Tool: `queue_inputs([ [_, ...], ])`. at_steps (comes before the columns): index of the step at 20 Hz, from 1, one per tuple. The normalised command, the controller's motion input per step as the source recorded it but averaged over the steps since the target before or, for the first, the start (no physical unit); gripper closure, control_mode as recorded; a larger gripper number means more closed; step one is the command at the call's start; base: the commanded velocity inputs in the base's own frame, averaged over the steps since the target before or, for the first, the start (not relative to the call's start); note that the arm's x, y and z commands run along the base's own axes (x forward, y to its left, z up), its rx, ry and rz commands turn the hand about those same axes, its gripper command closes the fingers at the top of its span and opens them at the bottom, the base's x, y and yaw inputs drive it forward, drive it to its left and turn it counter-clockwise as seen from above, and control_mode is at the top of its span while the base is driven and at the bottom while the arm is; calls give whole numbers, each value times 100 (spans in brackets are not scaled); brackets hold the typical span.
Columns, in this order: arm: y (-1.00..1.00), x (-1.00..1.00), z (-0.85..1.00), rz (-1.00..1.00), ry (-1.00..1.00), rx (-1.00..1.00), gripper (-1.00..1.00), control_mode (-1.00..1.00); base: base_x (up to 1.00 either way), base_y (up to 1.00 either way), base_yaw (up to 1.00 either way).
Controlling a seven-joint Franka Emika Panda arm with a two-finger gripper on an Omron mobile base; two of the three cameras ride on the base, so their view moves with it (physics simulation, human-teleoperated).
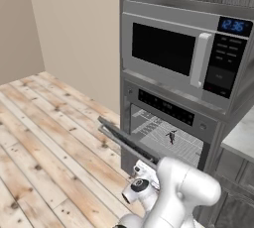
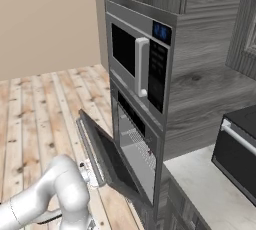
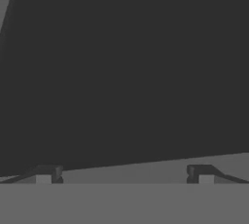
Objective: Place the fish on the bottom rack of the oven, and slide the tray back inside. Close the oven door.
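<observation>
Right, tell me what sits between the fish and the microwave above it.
In the left base view, the oven's black control strip lies between the fish, which rests on the rack, and the microwave.

oven door (image 1: 124, 140) half-raised | leaves cavity in view | wide gap above its top edge

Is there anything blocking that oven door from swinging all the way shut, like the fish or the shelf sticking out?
Nothing visible does. The fish lies on the bottom rack, inside the oven. The oven door hangs partly open, tilted outward, with no rack edge showing past the opening. The tool, fingers apart, faces a dark flat surface up close.
</observation>
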Motion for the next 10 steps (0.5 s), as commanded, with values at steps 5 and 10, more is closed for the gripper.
queue_inputs([
  [5,-100,71,43,-13,0,0,-100,-100,0,0,0],
  [10,-100,94,21,-13,0,0,-100,-100,0,0,0],
])
